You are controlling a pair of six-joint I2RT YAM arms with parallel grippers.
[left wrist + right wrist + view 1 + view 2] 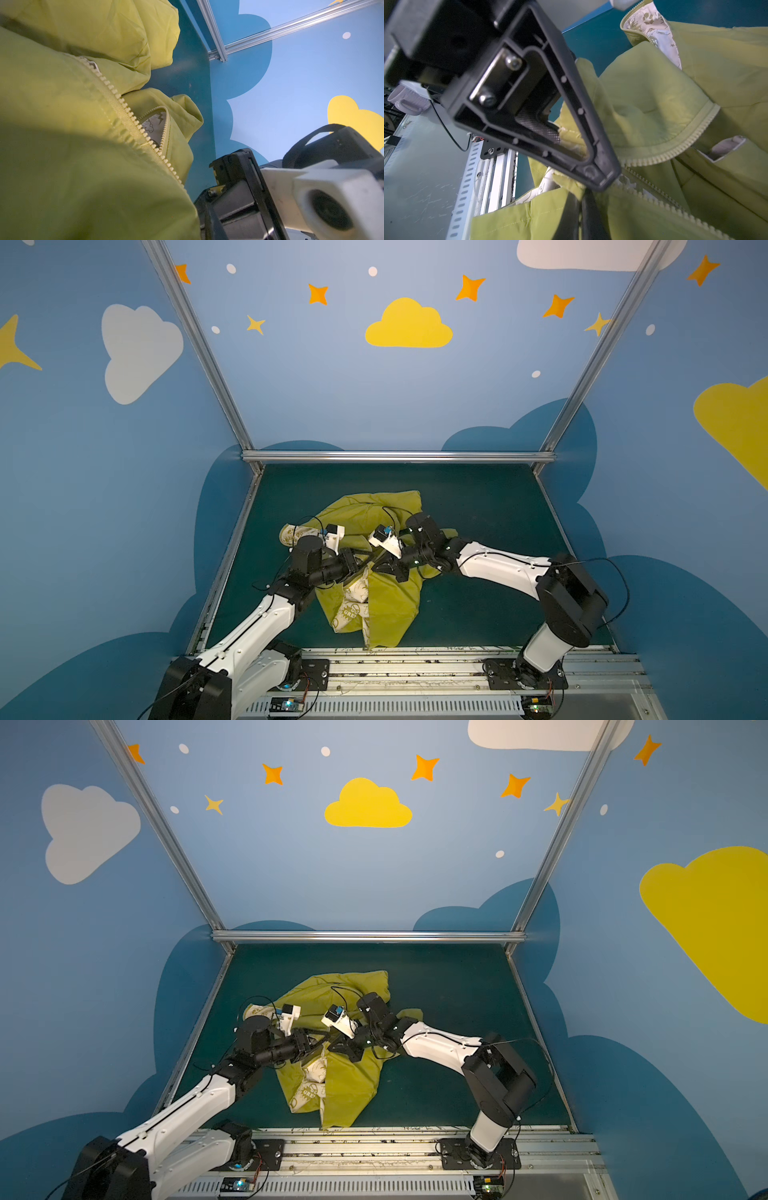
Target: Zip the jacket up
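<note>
Mustard-yellow hooded fabric jacket (388,605) lies unzipped on green counter (478,510). Right gripper (604,179) jaws pinch its zipper edge (675,152); left gripper (360,562) jaws: cannot tell.

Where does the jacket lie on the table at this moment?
In both top views the jacket lies crumpled on the green table, slightly left of centre and toward its near edge, between the left arm and the right arm.

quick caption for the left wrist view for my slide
Close on the small mustard-yellow fabric jacket, cream zipper teeth gaping over printed lining.
</note>
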